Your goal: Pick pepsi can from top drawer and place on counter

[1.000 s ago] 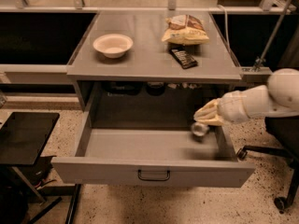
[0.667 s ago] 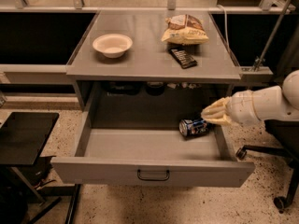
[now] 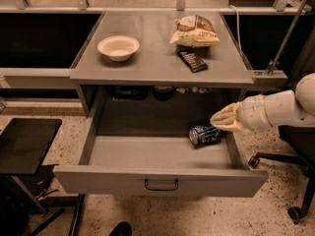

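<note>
Gripper (image 3: 220, 120) at the right wall of the drawer (image 3: 147, 154), just above and right of the can (image 3: 204, 134), on the end of a pale arm (image 3: 275, 109) reaching in from the right. Open or closed: cannot tell. Not visibly clamped on anything; touching the can or just clear of it, unclear.

Against a second ago: then down right over the can at the right side of the drawer, now drawn back to the right and slightly up. As for the can: no longer under the gripper, tipped over and lying on its side on the drawer floor, left of where it was, one silver end turned toward the front left. Barely shifted since the frame in between.

Reads as a slipped or fumbled grasp, so the pick is not yet done and nothing has been lifted. Probably calls for a fresh approach, closing across the can's round body rather than down over its top. Could well roll if nudged.

Nearest, the handle (image 3: 161, 184) on the front panel; behind it, bare drawer floor, then the can at right. Beyond and above, the counter (image 3: 157, 70): bowl (image 3: 118, 47) at left, dark packet (image 3: 192, 61) and chip bag (image 3: 195, 31) toward the right rear, with open surface between bowl and packet for setting the can down.
</note>
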You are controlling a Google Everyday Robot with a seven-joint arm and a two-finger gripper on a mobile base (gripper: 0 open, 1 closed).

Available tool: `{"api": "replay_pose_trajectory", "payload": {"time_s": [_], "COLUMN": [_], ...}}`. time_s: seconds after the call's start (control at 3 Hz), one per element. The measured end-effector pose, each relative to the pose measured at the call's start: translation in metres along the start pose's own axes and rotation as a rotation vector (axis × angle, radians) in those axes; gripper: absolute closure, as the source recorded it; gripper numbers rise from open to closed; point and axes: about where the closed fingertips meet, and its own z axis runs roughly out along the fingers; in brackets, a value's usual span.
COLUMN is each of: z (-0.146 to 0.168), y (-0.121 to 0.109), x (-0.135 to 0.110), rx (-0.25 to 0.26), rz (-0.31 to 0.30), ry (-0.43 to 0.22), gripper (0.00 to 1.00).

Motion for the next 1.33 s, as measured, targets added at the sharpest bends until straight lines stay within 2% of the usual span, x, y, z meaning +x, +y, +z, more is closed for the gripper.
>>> {"api": "replay_pose_trajectory", "payload": {"time_s": [1.0, 1.33], "z": [0.0001, 0.0001], "y": [0.0000, 0.0000], "x": [0.0000, 0.0000], "rx": [0.000, 0.000], "rz": [0.000, 0.000], "ry": [0.000, 0.000], "gripper": [0.13, 0.00]}}
